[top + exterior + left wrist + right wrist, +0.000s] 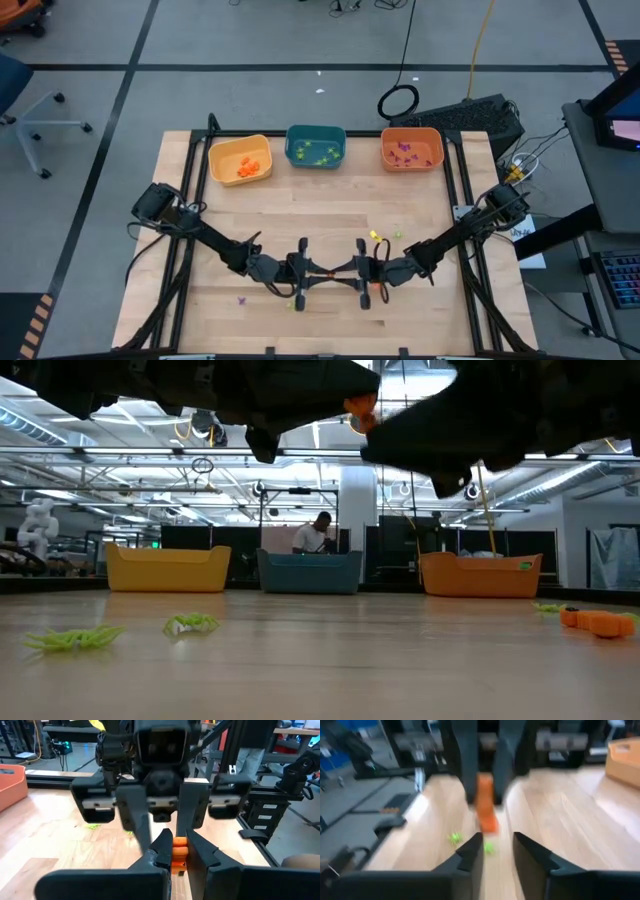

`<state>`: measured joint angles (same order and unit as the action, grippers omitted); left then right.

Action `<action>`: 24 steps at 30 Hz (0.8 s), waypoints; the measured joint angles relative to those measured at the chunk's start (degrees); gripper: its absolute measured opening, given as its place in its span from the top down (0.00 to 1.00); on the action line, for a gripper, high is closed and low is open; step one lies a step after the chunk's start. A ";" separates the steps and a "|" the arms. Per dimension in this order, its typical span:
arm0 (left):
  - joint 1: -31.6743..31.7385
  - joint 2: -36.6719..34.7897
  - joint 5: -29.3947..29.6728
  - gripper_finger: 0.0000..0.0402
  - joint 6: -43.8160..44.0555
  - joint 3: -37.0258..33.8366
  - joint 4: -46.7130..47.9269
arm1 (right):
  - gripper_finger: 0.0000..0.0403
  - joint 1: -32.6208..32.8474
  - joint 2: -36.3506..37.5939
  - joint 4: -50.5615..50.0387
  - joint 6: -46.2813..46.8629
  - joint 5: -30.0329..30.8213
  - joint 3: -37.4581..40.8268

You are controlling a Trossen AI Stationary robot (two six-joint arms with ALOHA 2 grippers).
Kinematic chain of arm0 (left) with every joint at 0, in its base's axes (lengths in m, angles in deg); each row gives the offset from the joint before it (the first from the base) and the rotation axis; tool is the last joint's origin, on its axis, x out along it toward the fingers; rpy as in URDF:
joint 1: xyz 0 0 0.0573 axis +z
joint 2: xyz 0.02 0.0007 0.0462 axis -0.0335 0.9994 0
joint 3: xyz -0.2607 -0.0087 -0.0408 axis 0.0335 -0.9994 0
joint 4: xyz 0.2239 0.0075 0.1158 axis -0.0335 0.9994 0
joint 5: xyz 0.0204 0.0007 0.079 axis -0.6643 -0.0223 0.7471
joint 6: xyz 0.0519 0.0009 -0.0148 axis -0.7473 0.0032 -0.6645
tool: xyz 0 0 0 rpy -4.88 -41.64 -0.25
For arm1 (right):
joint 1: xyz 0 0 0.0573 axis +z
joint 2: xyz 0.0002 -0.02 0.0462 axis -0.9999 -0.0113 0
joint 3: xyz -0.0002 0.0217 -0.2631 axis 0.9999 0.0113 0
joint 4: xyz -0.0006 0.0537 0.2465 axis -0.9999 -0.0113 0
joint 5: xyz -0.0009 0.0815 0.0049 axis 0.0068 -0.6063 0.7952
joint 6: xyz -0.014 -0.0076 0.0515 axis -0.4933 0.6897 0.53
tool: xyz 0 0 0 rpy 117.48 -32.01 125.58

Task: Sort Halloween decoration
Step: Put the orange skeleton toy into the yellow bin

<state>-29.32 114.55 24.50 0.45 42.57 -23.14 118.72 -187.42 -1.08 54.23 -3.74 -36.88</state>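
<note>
Two grippers meet | left fingers (165, 851) pinch orange trinket (179, 852) | right fingers (470, 851) apart

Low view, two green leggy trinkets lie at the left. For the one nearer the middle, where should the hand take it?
Probably pinch the green trinket at its humped middle, coming straight down from above. Its thin legs splay flat on the table, so a side approach has little to catch.
</note>
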 joint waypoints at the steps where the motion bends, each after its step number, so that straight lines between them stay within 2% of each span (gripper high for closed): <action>1: 0.00 0.00 -0.05 0.94 0.27 0.00 -0.05 | 0.76 0.00 0.00 -1.22 0.60 0.07 0.00; 5: -0.05 -0.50 0.86 0.94 0.84 0.07 -0.88 | 0.65 -0.07 0.00 -4.54 1.08 0.19 0.00; 9: -0.04 -0.50 1.66 0.94 1.54 0.07 -3.99 | 0.60 -0.02 0.00 -6.61 1.05 0.15 0.00; 17: -0.48 -0.50 4.38 0.94 -0.19 0.06 -6.84 | 0.60 0.56 0.00 -8.88 0.87 0.13 0.00; 24: -0.52 -0.50 4.62 0.93 -1.63 -3.68 -16.58 | 0.61 0.53 0.00 -8.84 2.22 0.17 0.00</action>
<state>-29.84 114.05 29.13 -1.18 38.89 -39.72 119.25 -187.42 -9.92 56.46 -3.57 -36.88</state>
